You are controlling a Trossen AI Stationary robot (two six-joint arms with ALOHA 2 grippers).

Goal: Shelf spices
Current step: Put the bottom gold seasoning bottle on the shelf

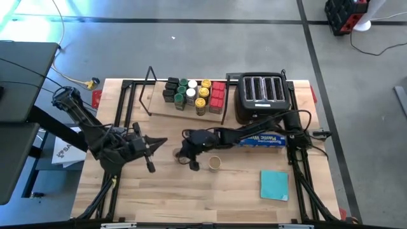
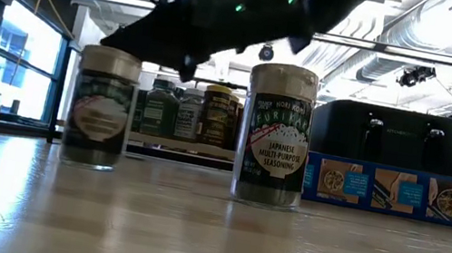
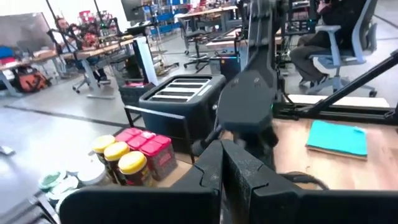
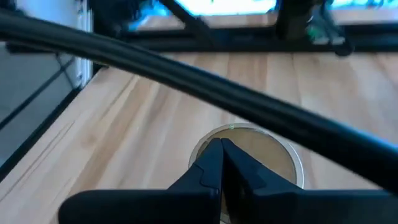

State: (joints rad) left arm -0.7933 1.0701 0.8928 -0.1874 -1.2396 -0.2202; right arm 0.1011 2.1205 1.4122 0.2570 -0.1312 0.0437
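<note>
On the worktop (image 2: 206,243) stand two jars; one jar (image 2: 275,135) reads "FURIKAKE JAPANESE MULTI-PURPOSE SEASONING". More spices (image 1: 194,94) fill the shelf (image 1: 159,105). Both left jaws (image 1: 160,142) and right jaws (image 1: 179,154) are clenched, empty.

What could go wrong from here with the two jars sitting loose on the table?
The right claw is shut directly above a tan-lidded jar, so descending now would likely press on the lid or tip it rather than grasp it. The left claw, also shut, sits close by; the arms could collide. The second loose jar could get knocked.
</note>
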